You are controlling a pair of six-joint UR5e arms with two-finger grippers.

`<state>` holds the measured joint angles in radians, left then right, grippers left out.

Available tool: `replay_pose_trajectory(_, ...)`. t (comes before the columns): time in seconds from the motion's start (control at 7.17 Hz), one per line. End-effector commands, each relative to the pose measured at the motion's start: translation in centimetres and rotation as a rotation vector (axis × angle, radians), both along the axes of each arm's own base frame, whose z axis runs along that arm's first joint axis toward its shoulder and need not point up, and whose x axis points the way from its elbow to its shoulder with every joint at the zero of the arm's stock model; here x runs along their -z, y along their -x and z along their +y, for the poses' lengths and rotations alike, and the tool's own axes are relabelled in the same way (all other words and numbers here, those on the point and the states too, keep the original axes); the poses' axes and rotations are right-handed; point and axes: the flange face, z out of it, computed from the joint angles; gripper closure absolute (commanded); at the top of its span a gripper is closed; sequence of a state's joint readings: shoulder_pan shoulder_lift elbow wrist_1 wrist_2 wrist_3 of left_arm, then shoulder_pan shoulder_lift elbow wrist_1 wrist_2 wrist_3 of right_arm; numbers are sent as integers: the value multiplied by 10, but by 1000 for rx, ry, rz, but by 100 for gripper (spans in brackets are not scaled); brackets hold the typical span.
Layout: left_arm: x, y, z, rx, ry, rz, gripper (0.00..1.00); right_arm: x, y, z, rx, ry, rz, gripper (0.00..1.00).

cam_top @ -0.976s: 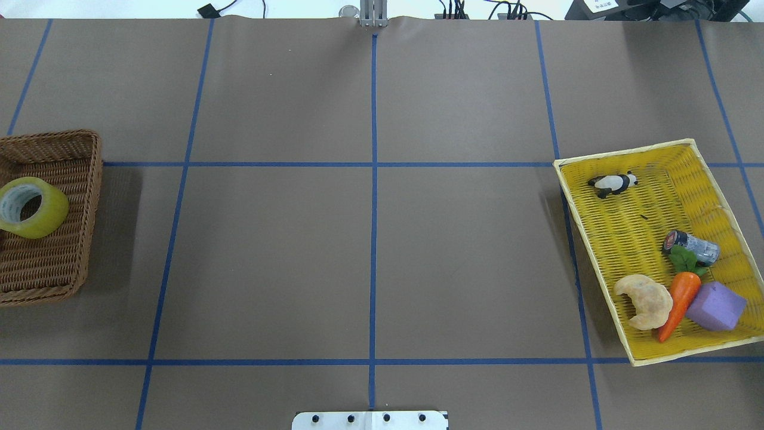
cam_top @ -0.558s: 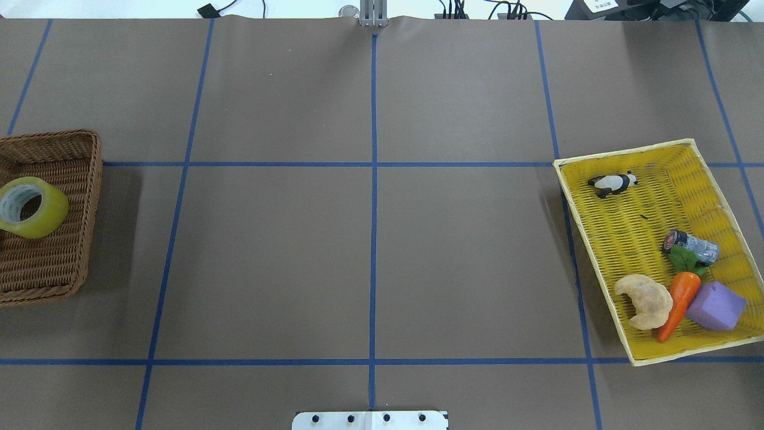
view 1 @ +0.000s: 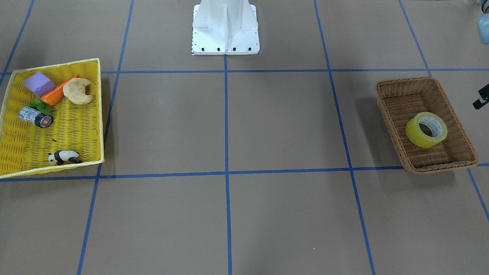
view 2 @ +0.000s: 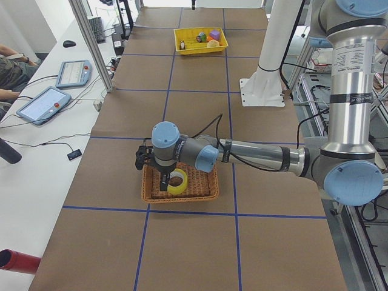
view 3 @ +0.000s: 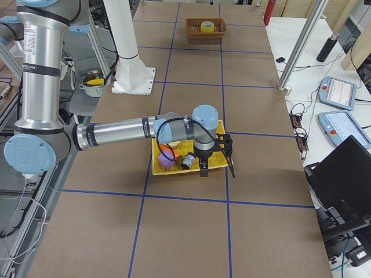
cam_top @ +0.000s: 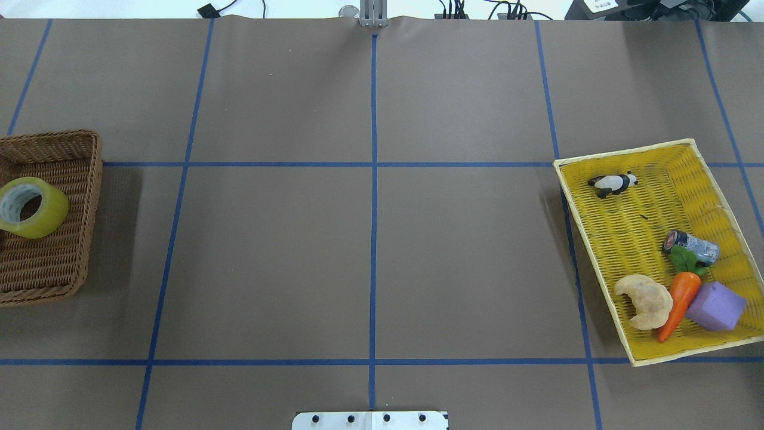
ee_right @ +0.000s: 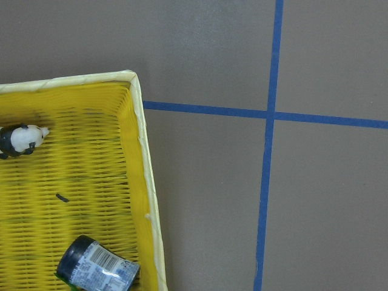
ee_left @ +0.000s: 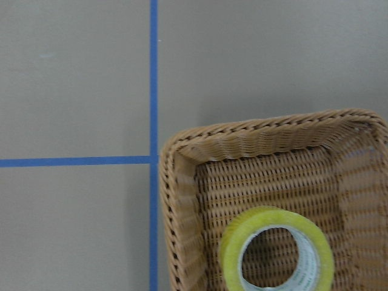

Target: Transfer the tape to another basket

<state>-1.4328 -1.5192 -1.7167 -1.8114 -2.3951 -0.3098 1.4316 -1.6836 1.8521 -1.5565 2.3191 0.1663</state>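
The yellow tape roll (cam_top: 33,207) lies in the brown wicker basket (cam_top: 59,138) at the table's left edge. It also shows in the front view (view 1: 426,130), inside the basket (view 1: 405,82), and in the left wrist view (ee_left: 276,251). My left gripper (view 2: 153,173) hangs just above the basket (view 2: 179,195), beside the tape (view 2: 177,182); it is open. My right gripper (view 3: 217,157) hangs over the outer edge of the yellow tray (view 3: 156,169); it is open. Neither gripper shows in the overhead view.
The shallow yellow tray (cam_top: 627,152) at the right holds a panda figure (cam_top: 613,183), a small can (cam_top: 691,246), a croissant (cam_top: 644,301), a carrot (cam_top: 677,301) and a purple block (cam_top: 716,306). The robot's white base (view 1: 225,26) stands at mid-table.
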Motion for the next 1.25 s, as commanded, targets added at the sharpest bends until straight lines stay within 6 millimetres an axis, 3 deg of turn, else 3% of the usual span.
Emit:
replay_pose_trajectory(0.0,-10,0,-4,1,63,-9,2,-4,1,2,-1,15,-12,0)
replay_pose_trajectory(0.28,-9,-2,-10,-6,122,-20,2,-3,-2,9,-5,31,-59,0)
replay_pose_trajectory(0.7,-27,-4,-18,-15,149,-26,2,-6,-7,9,-14,24,-43,0)
replay_pose_trajectory(1.12,-20,-14,-27,-37,113,-70,2,-10,-10,9,-20,40,-44,0)
